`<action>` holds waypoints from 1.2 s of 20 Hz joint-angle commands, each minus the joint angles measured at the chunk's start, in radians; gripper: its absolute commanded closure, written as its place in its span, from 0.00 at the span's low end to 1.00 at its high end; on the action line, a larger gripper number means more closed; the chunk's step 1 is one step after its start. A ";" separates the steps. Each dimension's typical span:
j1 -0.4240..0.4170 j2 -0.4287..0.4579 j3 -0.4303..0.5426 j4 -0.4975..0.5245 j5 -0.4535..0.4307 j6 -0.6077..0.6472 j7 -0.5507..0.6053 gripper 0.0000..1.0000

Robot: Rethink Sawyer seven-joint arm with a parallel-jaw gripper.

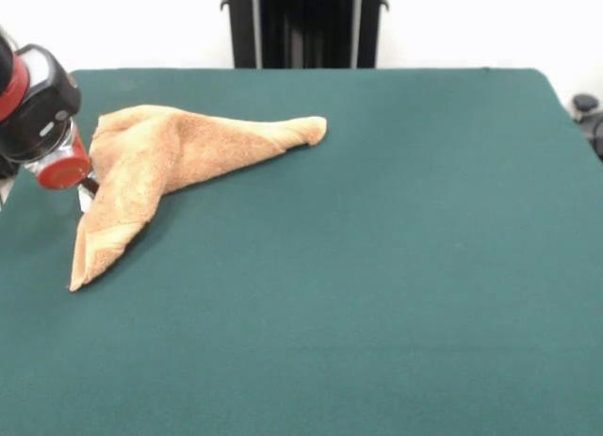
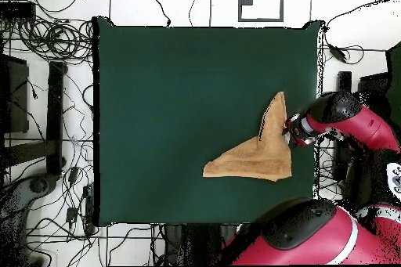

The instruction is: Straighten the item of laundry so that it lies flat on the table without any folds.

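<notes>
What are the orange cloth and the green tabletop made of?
The towel looks like soft terry cotton: fuzzy, looped, matte surface that bunches into thick folds. The table seems covered in felt-like fabric: flat, dull, with no shine, though the exact fibre can't be told.

My arm [image 2: 345, 123] is glossy red with black joints, bulbous and rounded. Just above my pincer [image 1: 87, 193] sits a red ring (with clear casing) [image 1: 62, 168], then a black wrist housing.

Dark green table [image 1: 377, 266], felt-like cover. 1 orange-tan towel [image 1: 160, 168] lies on it near far left corner in front view, folded into bent 2-armed shape.
</notes>
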 commanded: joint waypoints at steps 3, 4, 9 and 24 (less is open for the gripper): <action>0.027 0.080 0.203 0.212 0.153 0.026 -0.001 0.00; 0.023 0.079 0.208 0.225 0.168 0.015 0.004 0.00; 0.007 0.091 0.216 0.250 0.221 -0.019 -0.002 0.00; -0.018 0.101 0.211 0.316 0.230 -0.087 -0.049 0.00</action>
